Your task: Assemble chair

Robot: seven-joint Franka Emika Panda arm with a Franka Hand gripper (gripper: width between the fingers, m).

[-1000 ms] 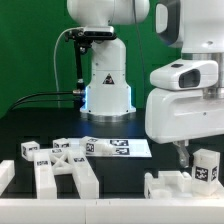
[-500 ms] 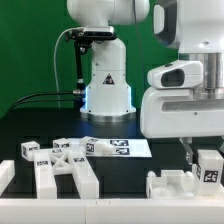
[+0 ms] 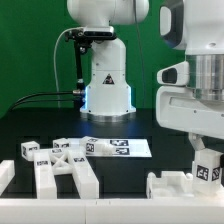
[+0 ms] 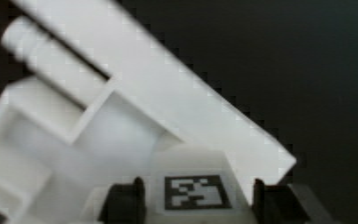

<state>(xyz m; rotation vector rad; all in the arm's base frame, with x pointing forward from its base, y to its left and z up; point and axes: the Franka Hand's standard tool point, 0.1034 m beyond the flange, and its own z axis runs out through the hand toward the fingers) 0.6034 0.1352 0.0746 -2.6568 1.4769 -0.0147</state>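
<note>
My gripper (image 3: 205,156) is clamped on a small tagged white block (image 4: 195,191), fingers (image 4: 131,198) tight on both sides. Exterior view: block is at 2 o'clock of the notched white chair piece (image 3: 170,186), maybe resting on it, hard to tell. At 9 o'clock, well apart, is the cross-braced chair frame (image 3: 62,168); marker board (image 3: 118,147) is at its 1 o'clock.

Bare tabletop (image 3: 125,180) lies open between the cross-shaped part (image 3: 60,168) and the frame piece (image 3: 172,186), while the end effector (image 4: 197,200), closed around a tagged block (image 3: 207,166), blocks the exterior view's right.
</note>
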